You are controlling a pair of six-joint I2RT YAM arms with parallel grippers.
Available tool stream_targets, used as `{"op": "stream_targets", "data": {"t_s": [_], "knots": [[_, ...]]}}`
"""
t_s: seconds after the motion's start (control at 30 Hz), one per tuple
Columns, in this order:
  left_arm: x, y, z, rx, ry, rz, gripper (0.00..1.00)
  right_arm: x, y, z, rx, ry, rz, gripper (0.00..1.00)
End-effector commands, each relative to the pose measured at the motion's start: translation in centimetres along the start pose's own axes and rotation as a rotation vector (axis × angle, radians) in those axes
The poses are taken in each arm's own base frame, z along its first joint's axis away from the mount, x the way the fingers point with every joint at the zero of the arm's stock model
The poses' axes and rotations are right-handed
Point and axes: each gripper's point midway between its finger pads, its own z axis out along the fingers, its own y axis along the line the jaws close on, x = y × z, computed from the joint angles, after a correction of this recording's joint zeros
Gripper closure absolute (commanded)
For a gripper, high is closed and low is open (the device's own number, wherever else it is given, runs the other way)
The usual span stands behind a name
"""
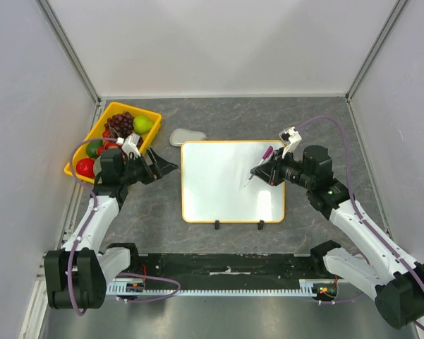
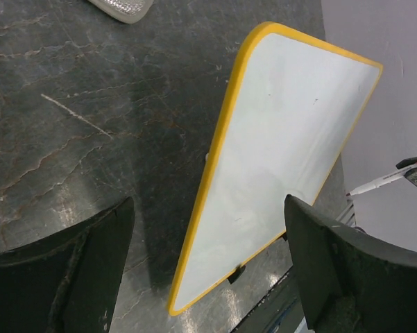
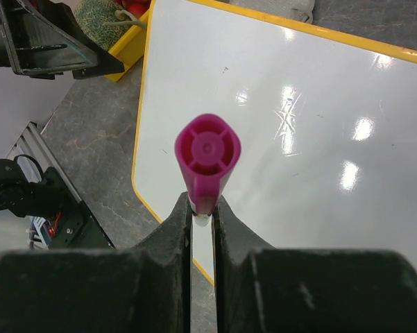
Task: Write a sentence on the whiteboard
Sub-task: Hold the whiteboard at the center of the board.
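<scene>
**Desk:** Where was the board?

**Operator:** The large, flat, glossy white whiteboard [image 1: 222,187] with the thin yellow-orange rim lay on the dark marbled tabletop [image 1: 317,116], mid-table in front of both arms. Its two small black clip feet [image 1: 216,226] were on the near edge. I saw glare from the lights on its surface.

**Desk:** And the claw with the pen?

**Operator:** The right claw [image 1: 262,171] was closed almost fully, its black fingers [image 3: 173,229] pinching a slim white-barrelled marker [image 3: 208,156] with a magenta end. The marker slanted down over the board's right part, magenta end uppermost. I couldn't tell whether the tip touched the surface.

**Desk:** The other one?

**Operator:** The left claw [image 1: 167,166] hung just off the board's left edge, jaws spread wide with nothing in them. Its wrist view showed me the board lying beyond the gap.

**Desk:** Anything else around?

**Operator:** A yellow plastic tray [image 1: 148,113] of fruit sat at far left, beyond the left claw. A pale grey oval pad [image 1: 188,136] lay just past the board's far-left corner.
</scene>
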Motion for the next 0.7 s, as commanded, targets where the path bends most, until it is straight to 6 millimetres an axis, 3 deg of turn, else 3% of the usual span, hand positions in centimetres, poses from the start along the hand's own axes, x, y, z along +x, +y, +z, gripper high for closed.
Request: {"op": "stream_targets", "data": {"t_s": [0.0,0.23,0.5,0.67], "knots": [[-1.0,-0.1,0.3,0.044,-0.05,0.002,0.08,-1.8,0.8,0.2,-0.03,-0.044,-0.054,1.0],[-0.3,1.2,1.3,0.058,-0.056,-0.002,0.08,-2.1,0.8,0.3,-0.031,-0.044,-0.054,1.0],[0.4,1.3,3.0,0.141,-0.05,0.041,0.09,-2.8,1.7,0.1,-0.066,-0.06,-0.056,1.0],[1.9,0.1,4.7,0.219,0.01,0.079,0.12,-3.0,1.9,0.2,-0.076,-0.066,-0.049,1.0]]}}
